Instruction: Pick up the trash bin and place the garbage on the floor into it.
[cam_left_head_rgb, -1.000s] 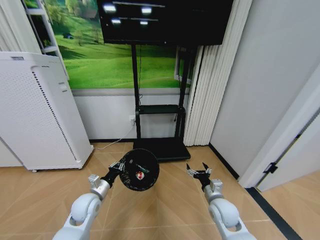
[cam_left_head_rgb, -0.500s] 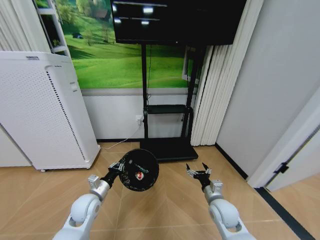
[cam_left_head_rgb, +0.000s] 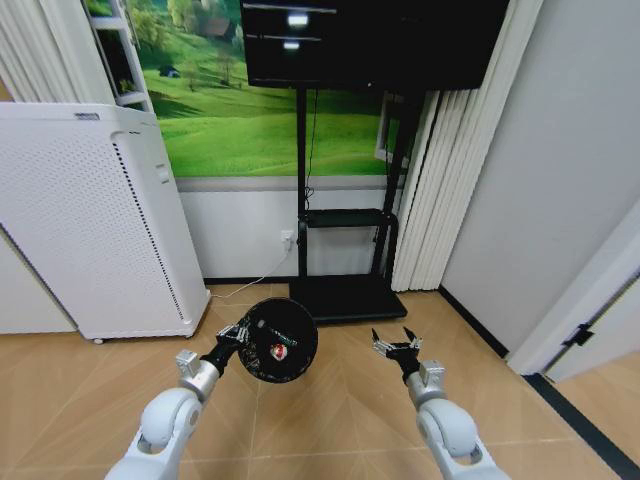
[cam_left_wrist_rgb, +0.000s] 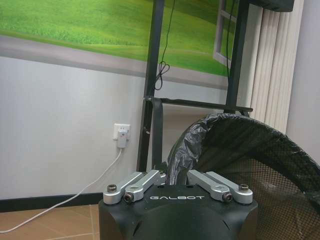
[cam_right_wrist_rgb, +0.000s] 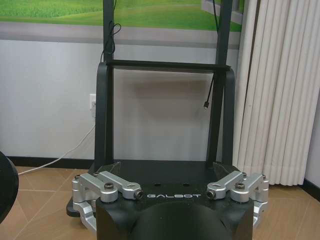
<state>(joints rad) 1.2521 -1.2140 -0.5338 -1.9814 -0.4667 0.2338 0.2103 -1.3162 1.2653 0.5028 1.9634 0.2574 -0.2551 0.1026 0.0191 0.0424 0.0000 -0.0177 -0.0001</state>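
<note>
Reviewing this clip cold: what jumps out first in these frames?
The left gripper holds the trash bin up off the floor, its mouth tipped toward the camera with a red-and-white piece of garbage inside. The right gripper hangs open and empty beside it. Behind stand a black TV stand and a white appliance.

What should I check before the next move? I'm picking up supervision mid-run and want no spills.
1. Bin held: ok. The left gripper is shut on the rim of the bin, which hangs above the floor.
2. Bin upright: not ok. It is tipped, mouth facing the head camera.
3. Garbage in bin: ok in part. A red-and-white piece lies inside; other pieces cannot be told.
4. Right gripper free: ok. Open, holding nothing.
5. Path ahead: not ok. The TV stand stands just ahead, with the white appliance on the left.
6. Litter left on floor: cannot tell.
</note>
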